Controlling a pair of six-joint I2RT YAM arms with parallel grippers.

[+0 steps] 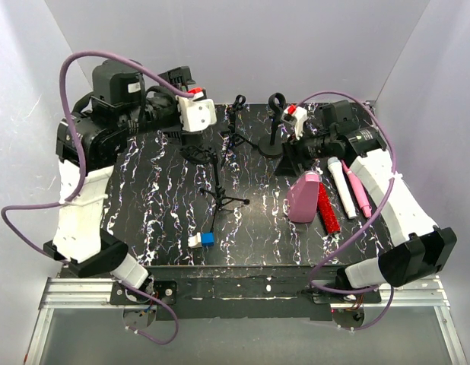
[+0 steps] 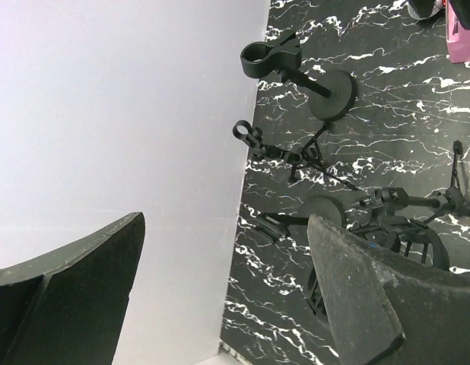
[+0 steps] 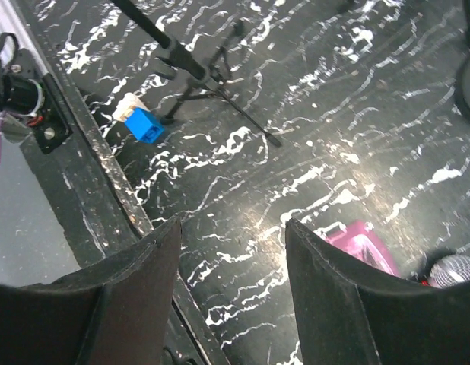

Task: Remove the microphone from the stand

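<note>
A white microphone (image 1: 343,186) and a pink one (image 1: 359,192) lie side by side on the marbled table at the right, off any stand. One mesh head (image 3: 455,270) shows at the edge of the right wrist view. The round-base stand (image 1: 276,122) holds an empty clip (image 2: 261,57) at the back centre. My right gripper (image 1: 287,166) (image 3: 231,224) hangs open over bare table just left of the microphones, nothing between its fingers. My left gripper (image 1: 201,133) (image 2: 226,220) is open at the back left by the wall, beside a low black stand (image 2: 387,209).
A thin tripod stand (image 1: 235,125) rises at the back and another (image 1: 222,194) stands mid-table. A pink case (image 1: 304,198) and a red microphone (image 1: 328,209) lie next to the other microphones. A blue and white block (image 1: 202,240) sits near the front edge.
</note>
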